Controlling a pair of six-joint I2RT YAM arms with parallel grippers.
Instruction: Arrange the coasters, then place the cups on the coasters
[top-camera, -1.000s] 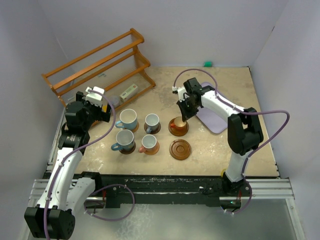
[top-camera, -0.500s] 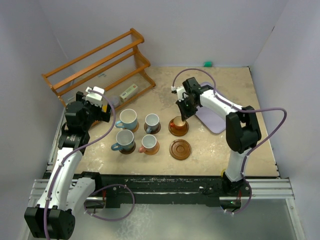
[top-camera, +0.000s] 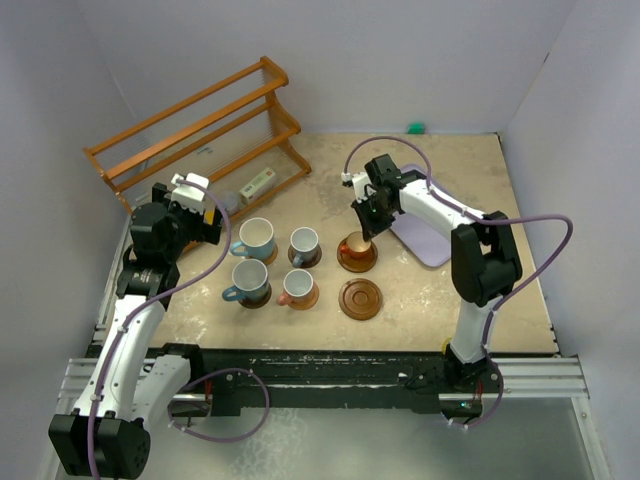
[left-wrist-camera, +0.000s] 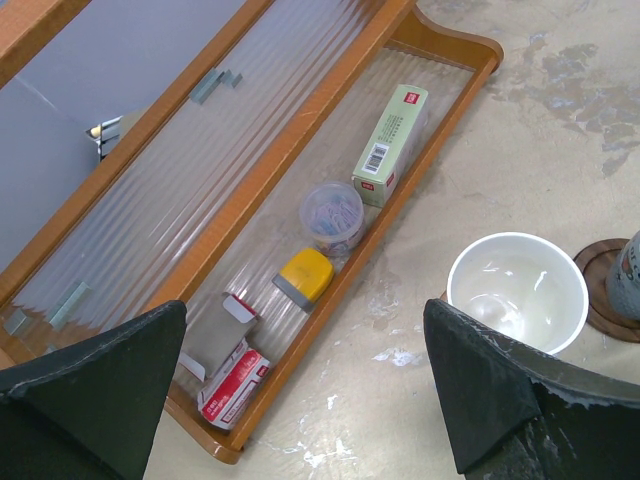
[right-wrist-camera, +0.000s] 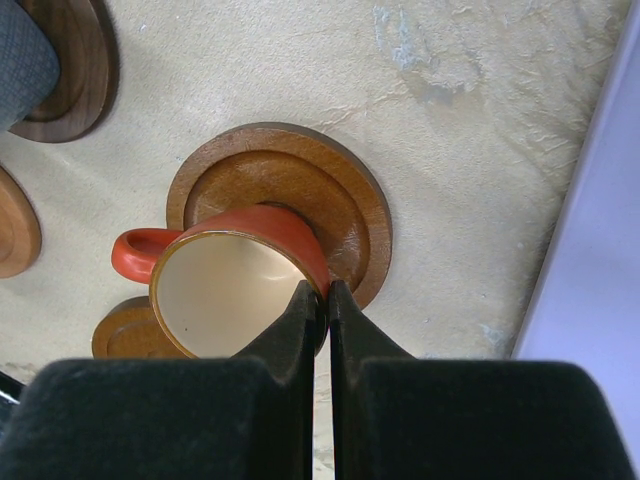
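Top view: the right hand (top-camera: 366, 232) is clamped on the rim of the orange cup (top-camera: 355, 243), right over the rear coaster (top-camera: 357, 264). The front coaster (top-camera: 360, 299) is bare.

Left wrist: the left hand (left-wrist-camera: 305, 330) gapes wide by the rack (left-wrist-camera: 250, 180), well away.

Right wrist: the cup looks off-centre on its coaster, handle pointing left of the hand.

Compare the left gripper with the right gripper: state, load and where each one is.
The left gripper is wide open and holds nothing; the right gripper is shut on the rim of the orange cup. The left gripper hangs over bare table beside the wooden rack; the right gripper is above a brown coaster, with the cup over that coaster. Both have dark fingers but only the right one points down at the table.
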